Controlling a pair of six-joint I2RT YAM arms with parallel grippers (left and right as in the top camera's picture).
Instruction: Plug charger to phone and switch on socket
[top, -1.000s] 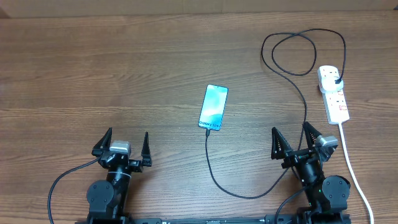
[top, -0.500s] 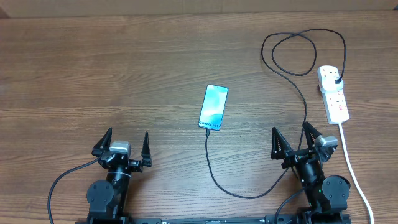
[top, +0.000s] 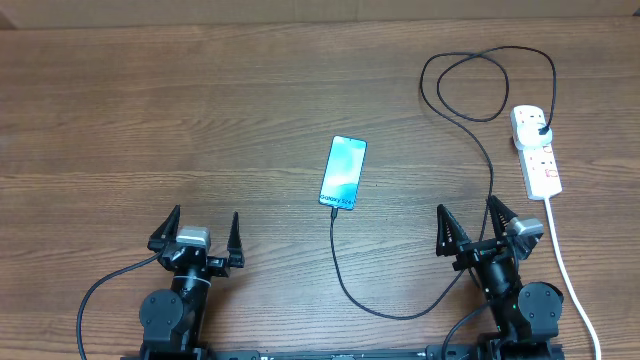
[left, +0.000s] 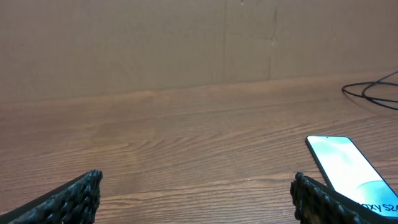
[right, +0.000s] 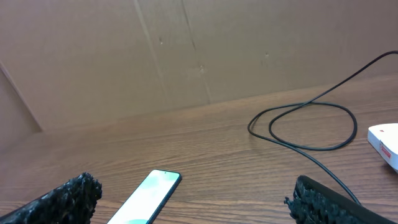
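Remaining exactly as 1 second ago, left hand (top: 204, 222) and right hand (top: 467, 214) sit released, charger (top: 334, 236) joined to phone (top: 343, 172).

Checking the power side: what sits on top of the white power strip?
A white plug sits in the far outlet of the white oblong power strip, its thin black cable looping away. The plug hides that outlet; switch positions are too small to tell.
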